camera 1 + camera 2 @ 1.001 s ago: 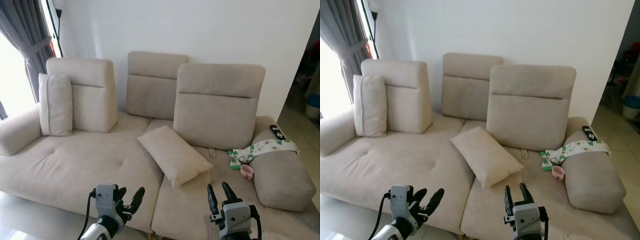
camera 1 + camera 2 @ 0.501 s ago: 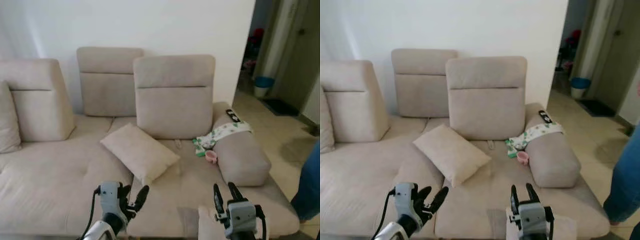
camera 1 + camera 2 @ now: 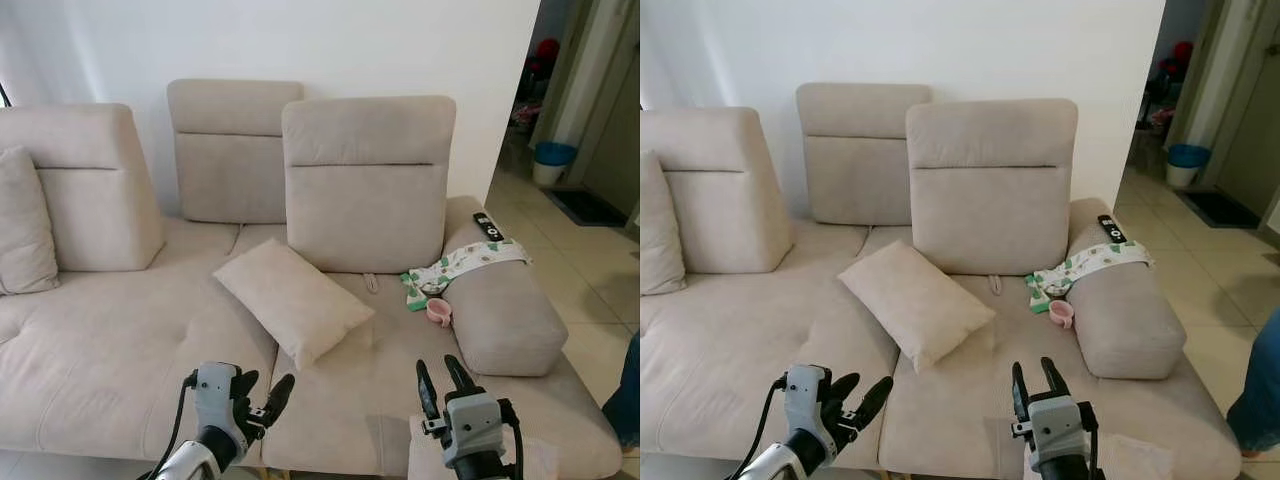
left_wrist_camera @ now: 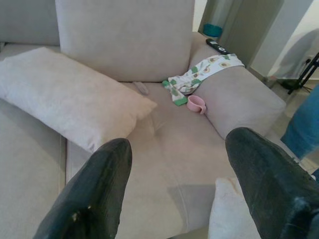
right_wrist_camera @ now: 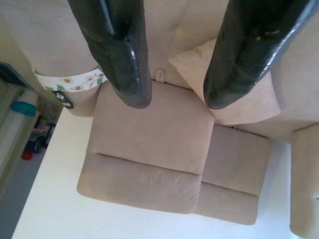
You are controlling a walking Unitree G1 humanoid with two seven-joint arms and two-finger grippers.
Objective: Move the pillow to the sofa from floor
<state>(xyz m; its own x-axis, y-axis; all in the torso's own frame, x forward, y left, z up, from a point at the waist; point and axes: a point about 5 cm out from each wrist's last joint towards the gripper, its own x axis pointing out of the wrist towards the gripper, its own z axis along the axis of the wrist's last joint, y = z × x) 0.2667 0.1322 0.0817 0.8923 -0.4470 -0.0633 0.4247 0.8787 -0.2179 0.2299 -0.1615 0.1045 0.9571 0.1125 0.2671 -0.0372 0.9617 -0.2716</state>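
The pillow (image 3: 293,300), mid-frame on the sofa (image 3: 110,340), looks soft and light, best pinched at a corner; both grippers' fingers (image 4: 94,194) are spread, empty.

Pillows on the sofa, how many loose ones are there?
2 for sure: one pillow lying on the middle seat, one pillow leaning at the left end. A pale corner by the right claw might be another.

Sofa (image 3: 120,330) centre frame: matt beige cloth, soft suede-like nap; pillow (image 3: 292,299) same matt fabric; printed cotton cloth (image 3: 462,264) at right, white with green; small pink cup (image 3: 438,312) smooth plastic; gripper fingers (image 5: 119,55) glossy black; floor tiles (image 3: 590,270) far right smooth, slight sheen
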